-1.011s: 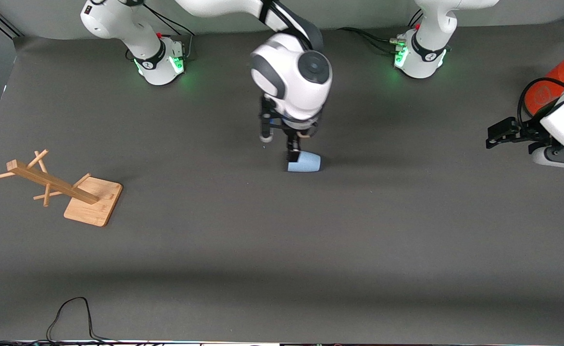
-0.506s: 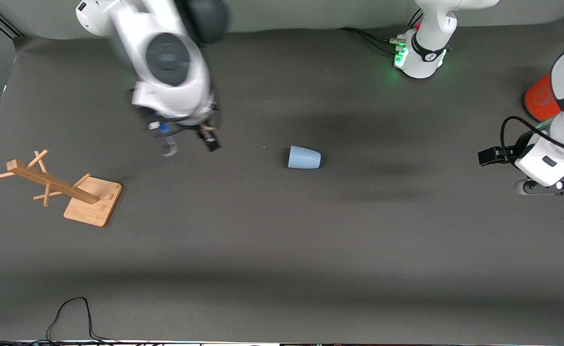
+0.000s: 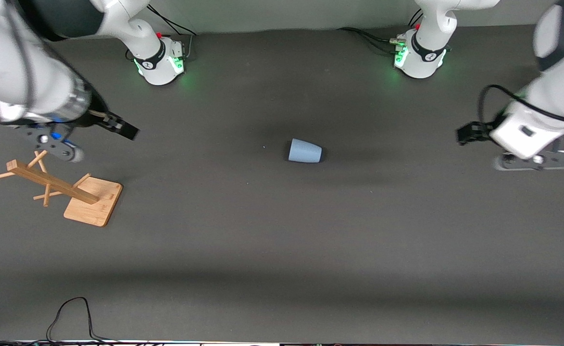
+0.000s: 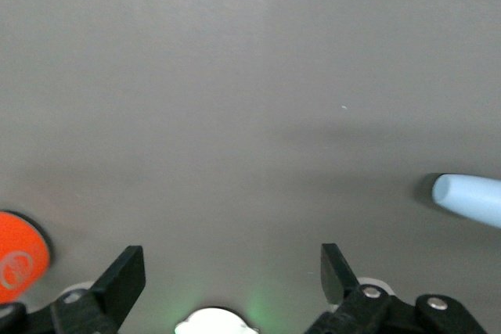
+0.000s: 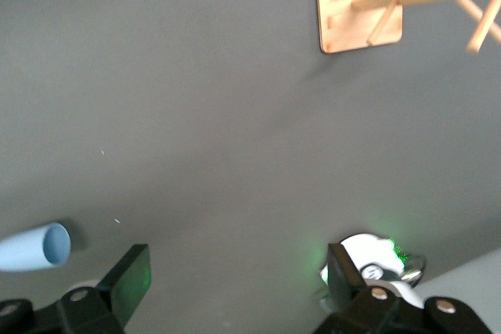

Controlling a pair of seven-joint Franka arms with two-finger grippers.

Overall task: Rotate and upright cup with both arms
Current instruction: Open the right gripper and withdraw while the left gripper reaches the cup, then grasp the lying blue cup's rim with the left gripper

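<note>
So far, little of the task can be judged complete: the small pale-blue tapered plastic cup (image 3: 304, 151) is seen lying on its side near the middle of the dark grey counter (image 3: 282, 240), free of both arms, with its wider open mouth turned toward the right arm's end of the counter. The right gripper (image 5: 235, 271) is held up over that end of the counter, just above the light wooden peg rack on its flat square base (image 3: 51, 185), and its black fingers are spread wide with nothing between them. The left gripper (image 4: 231, 267) is held over the left arm's end, well apart from the cup, its fingers likewise parted and empty; a bright orange cylinder (image 4: 19, 256) is glimpsed at the edge of the left wrist view. The cup is not yet upright, so grasping, turning and standing it are judged to remain.
</note>
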